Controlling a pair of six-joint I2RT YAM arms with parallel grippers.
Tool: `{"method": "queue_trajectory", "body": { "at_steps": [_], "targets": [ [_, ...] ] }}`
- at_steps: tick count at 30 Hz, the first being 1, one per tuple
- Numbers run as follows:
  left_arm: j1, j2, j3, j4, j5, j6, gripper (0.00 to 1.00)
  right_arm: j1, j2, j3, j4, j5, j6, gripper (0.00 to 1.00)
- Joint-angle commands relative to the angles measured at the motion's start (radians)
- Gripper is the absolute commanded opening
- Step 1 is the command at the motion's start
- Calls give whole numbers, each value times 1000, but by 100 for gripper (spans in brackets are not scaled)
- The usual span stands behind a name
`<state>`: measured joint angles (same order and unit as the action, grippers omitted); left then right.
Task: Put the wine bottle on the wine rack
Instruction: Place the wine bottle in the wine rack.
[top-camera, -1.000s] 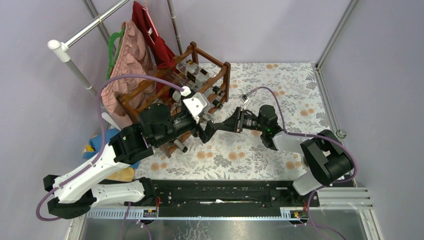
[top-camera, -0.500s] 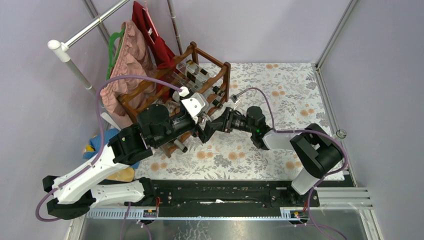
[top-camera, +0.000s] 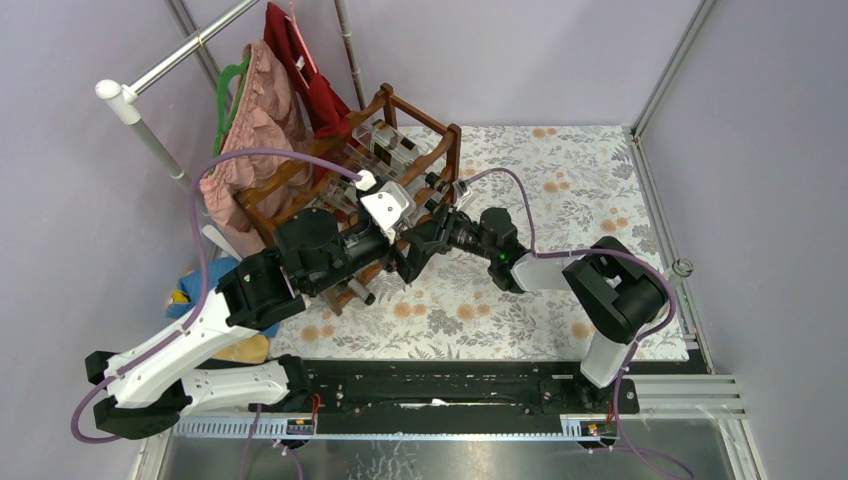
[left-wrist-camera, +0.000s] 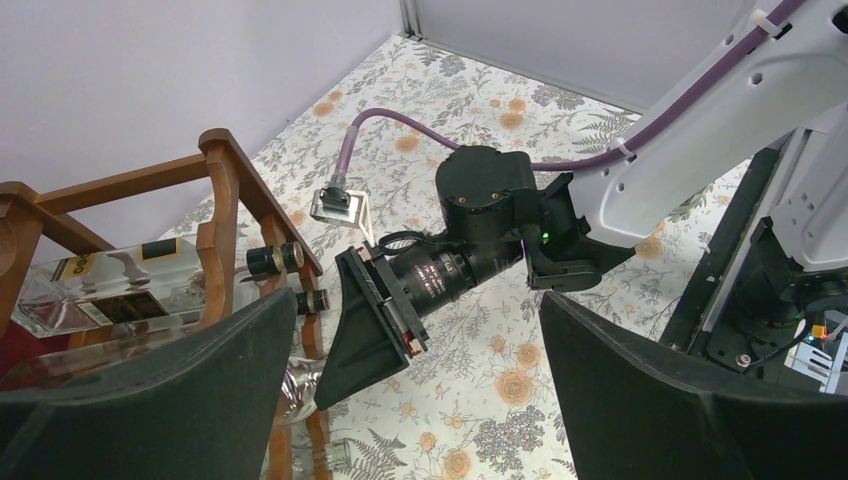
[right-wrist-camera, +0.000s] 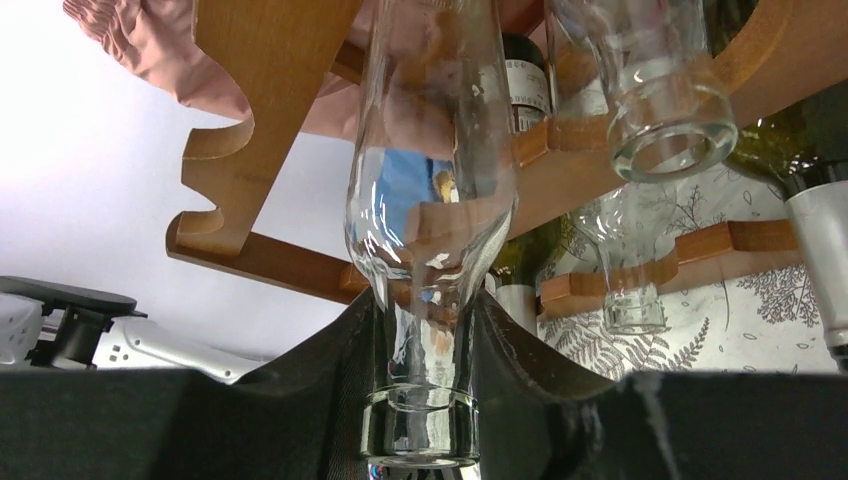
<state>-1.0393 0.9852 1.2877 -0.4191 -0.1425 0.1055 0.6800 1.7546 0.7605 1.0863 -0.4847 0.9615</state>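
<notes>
A clear glass wine bottle (right-wrist-camera: 430, 200) points into the dark reddish-brown wooden wine rack (right-wrist-camera: 262, 70), body among the scalloped rails. My right gripper (right-wrist-camera: 425, 335) is shut on its neck just above the lip. From above, the right gripper (top-camera: 420, 243) sits at the rack's (top-camera: 455, 150) front side, with the bottle mostly hidden under the left arm. My left gripper (left-wrist-camera: 415, 400) hangs open beside the rack, nothing between its wide fingers. It looks down on the right gripper (left-wrist-camera: 360, 330) and a bit of clear glass (left-wrist-camera: 295, 385).
Several other bottles lie in the rack: a clear one (right-wrist-camera: 660, 100), dark ones with black caps (left-wrist-camera: 275, 258). Garments (top-camera: 255, 110) hang on a rail left of the rack, and a stuffed toy (top-camera: 190, 295) lies below. A floral mat (top-camera: 560, 180) covers the floor.
The right arm has reached left toward the rack, carrying the bottle in. The left arm and its open gripper have stayed put.
</notes>
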Motion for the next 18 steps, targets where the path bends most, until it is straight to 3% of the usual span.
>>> {"method": "queue_trajectory", "body": {
  "at_steps": [1, 18],
  "targets": [
    [7, -2, 15, 56, -35, -23, 98, 29, -14, 67, 149, 70, -33, 0],
    [7, 9, 7, 55, -65, -103, 98, 70, 11, 105, 170, 184, -15, 0]
  ]
}}
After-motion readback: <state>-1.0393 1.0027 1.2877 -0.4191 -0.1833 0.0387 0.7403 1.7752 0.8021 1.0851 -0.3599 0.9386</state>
